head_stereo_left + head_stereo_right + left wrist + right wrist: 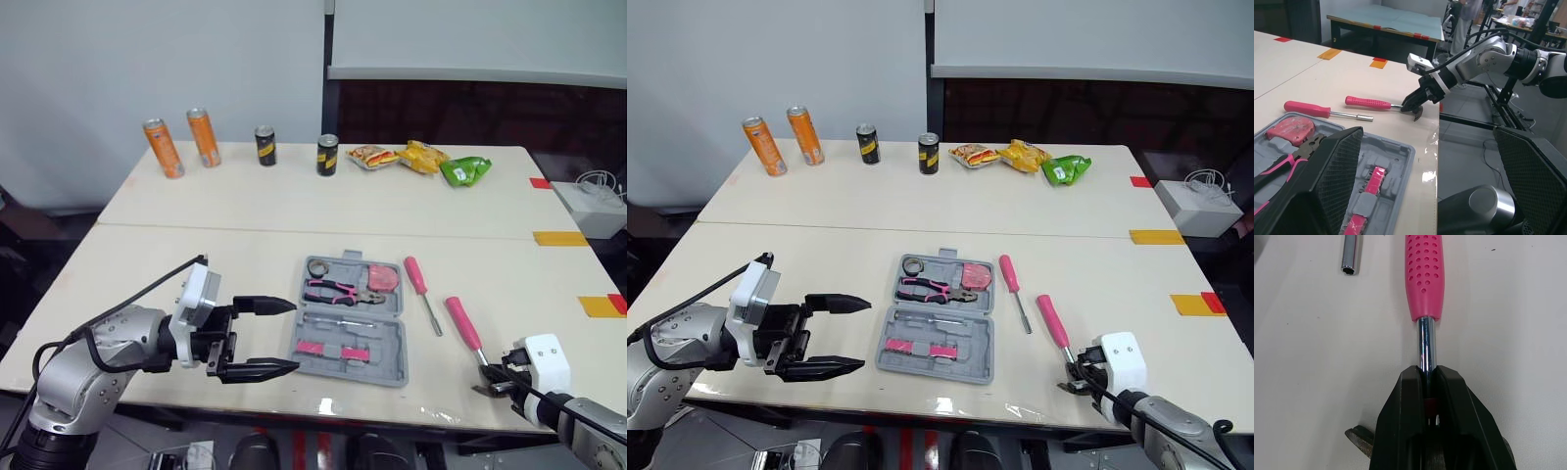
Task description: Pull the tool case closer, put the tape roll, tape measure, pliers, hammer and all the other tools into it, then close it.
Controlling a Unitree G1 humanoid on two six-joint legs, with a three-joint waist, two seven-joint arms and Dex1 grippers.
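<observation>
- R pincer (pixel 1427 377) is clamped on the hammer (pixel 463 324), on the bare steel shaft between the pink grip and the head. The hammer lies flat on the bench (pixel 196 264).
- L pincer (pixel 294 336) is spread wide and empty, hovering just off the tool case (pixel 387 343) at its 9 o'clock.
- The case is open near the bench's front edge. Already inside are the tape roll (pixel 318 266), pliers (pixel 331 290) and tape measure (pixel 382 278), plus small pink bits in the near half.
- Outside the case at its 3 o'clock are the pink-handled driver (pixel 416 276), then the hammer further out.
- Step in hand, prob.: lift the hammer and carry it toward 9 o'clock into the case.
- To do it well:
  - The grip sits close to the head, so the weight should balance, but the steel is slick. Keep the clamp firm and lift straight up first.
  - Clear the driver on the way over and don't nudge it.
  - Lower the hammer flat into a free recess. Can't tell which one fits.
  - L pincer could steady the case rim if it slides.
- Surface: pale, smooth bench tops, two joined w/ a seam across.
- At the far 12 o'clock side are orange cans (pixel 165 147), dark cans (pixel 327 154) and snack packets (pixel 421 157).
- Room: pale wall w/ a dark panel behind, a white box (pixel 588 206) off at 2 o'clock, and orange and red tape marks (pixel 558 238) by the 3 o'clock edge.
</observation>
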